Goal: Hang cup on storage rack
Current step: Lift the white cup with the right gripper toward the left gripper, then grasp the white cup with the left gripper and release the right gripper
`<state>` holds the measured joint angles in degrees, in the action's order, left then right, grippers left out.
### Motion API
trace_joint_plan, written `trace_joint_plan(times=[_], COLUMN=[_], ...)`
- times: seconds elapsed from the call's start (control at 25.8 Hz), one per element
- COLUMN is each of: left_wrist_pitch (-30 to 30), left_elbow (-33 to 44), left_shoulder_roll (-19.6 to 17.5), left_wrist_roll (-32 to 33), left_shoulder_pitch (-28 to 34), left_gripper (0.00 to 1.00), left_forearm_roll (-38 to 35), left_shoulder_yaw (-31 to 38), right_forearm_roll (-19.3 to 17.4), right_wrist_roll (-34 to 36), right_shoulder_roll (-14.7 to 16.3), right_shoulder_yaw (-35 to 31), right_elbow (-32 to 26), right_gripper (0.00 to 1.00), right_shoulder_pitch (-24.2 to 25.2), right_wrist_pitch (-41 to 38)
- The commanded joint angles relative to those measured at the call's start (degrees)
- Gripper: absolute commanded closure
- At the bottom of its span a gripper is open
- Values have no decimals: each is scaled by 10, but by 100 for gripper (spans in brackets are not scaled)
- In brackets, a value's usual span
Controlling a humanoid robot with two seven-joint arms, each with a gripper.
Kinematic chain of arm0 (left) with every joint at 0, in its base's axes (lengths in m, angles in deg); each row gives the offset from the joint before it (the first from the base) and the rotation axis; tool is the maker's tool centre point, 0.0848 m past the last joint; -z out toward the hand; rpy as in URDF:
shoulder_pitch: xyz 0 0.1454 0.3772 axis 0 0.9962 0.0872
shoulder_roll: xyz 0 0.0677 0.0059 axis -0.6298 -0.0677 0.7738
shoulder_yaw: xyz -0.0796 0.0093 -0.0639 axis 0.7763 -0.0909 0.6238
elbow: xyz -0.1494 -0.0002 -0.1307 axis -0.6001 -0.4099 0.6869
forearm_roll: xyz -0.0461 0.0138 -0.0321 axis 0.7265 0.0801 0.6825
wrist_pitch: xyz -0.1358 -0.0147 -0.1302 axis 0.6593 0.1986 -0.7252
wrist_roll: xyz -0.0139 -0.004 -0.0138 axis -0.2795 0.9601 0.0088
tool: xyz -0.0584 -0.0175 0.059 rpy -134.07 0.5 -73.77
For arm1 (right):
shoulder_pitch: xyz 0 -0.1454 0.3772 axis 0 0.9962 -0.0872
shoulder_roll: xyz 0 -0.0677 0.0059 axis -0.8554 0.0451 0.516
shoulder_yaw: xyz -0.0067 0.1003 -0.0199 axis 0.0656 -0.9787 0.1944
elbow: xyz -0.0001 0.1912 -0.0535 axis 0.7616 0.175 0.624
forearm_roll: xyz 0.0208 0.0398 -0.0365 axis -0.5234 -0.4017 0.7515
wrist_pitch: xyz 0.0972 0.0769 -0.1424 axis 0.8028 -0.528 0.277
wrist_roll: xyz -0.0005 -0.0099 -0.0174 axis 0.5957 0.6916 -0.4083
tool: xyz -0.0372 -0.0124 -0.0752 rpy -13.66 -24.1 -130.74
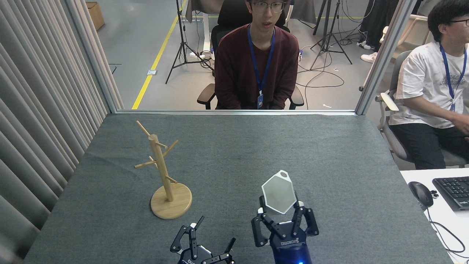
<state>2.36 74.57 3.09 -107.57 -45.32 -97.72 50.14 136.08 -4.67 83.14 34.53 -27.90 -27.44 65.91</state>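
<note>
The white faceted cup [279, 193] with its hexagonal rim is held above the table near the front centre, its small holed tab pointing away from me. My right gripper [281, 214] is shut on the cup from below. My left gripper [215, 232] is open and holds nothing, just left of the right one at the front edge. The light wooden storage rack [163, 172] stands upright on its round base at the left of the table, well left of the cup, with all its pegs bare.
The grey felt table [256, 146] is bordered by a curtain [40, 110] on the left. A person in a maroon top [256, 62] sits beyond the far edge. Another person [428, 102] sits at the right by a desk with a mouse [420, 193] and keyboard [454, 191].
</note>
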Motion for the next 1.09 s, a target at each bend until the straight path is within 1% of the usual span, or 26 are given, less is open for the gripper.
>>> trace_joint_plan(times=[0.0,0.08,0.19,0.31,0.43,0.62,0.81,1.05], left_wrist_pitch=[-5,-14,-26,-30,-32,-32,-31,-33], left_elbow=[2,9,23,23,23,19,19,29], left_shoulder_roll=[0,0,0,1,2,1,2,0], left_wrist_roll=[1,1,2,2,2,1,2,-1], left_shoulder_pitch=[-5,-3,-3,-5,-5,-6,-6,-6], left_gripper=[0,0,0,0,0,0,0,0], left_forearm_roll=[-1,-1,0,0,2,5,7,7], left_shoulder_yaw=[-1,-4,-11,-16,-16,-16,-15,-15], right_forearm_roll=[23,27,37,40,41,57,59,59], right_wrist_roll=[1,1,1,2,7,23,27,31], right_shoulder_roll=[-23,-36,-39,-39,-40,-38,-34,-34], right_shoulder_yaw=[37,41,54,78,85,109,117,146], right_elbow=[-3,-1,5,6,6,4,-1,8], right_gripper=[50,50,50,50,50,50,50,50], right_shoulder_pitch=[6,6,5,6,11,46,61,61], right_wrist_pitch=[1,1,1,2,4,5,8,27])
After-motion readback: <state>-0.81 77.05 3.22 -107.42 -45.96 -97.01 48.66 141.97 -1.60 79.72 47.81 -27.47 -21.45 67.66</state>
